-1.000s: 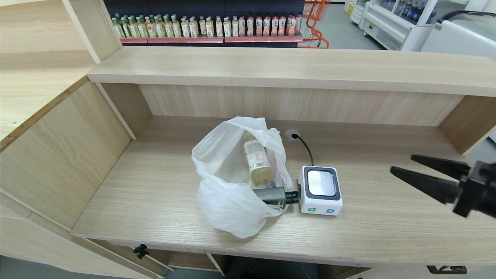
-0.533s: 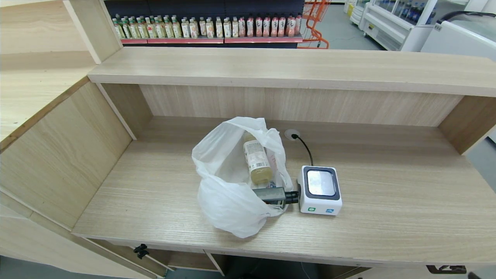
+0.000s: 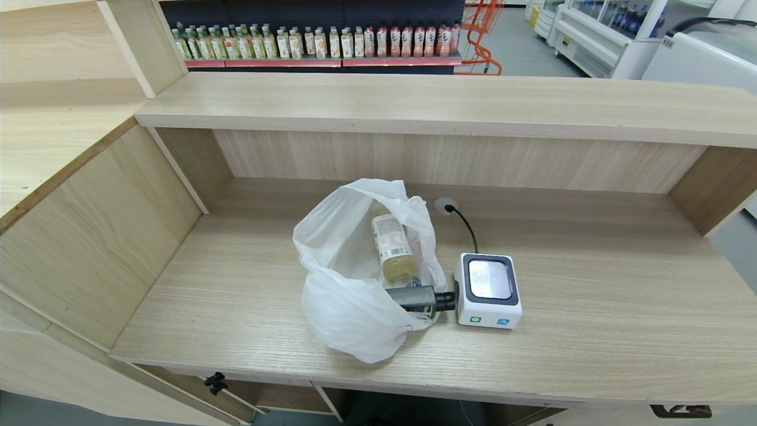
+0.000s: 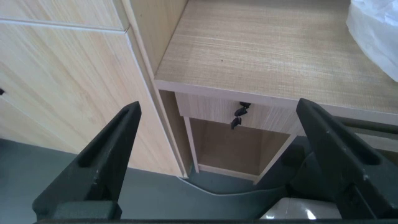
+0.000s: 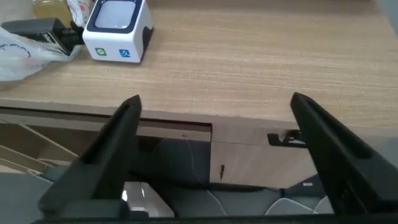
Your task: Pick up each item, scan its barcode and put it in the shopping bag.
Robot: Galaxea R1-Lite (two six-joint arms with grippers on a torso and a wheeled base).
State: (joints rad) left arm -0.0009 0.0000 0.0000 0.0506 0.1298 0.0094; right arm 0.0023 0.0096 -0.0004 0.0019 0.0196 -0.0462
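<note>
You are looking at a shopping bag (image 3: 355, 307) sitting on a wooden counter (image 3: 591, 307), with both grippers hanging open off its front edge.

The bag's film is covering the bottle's (image 3: 391, 242) cap end and part of a dark boxy item (image 3: 417, 296) you cannot identify. The bag is standing mid-counter, just beside the white scanner (image 3: 488, 290); shelves of drinks (image 3: 313, 41) are lining the shop behind. The bottle is lying inside, its long axis running away from you. The left gripper (image 4: 219, 107) and right gripper (image 5: 216, 98) are holding their fingers spread wide, gripping nothing.
</note>
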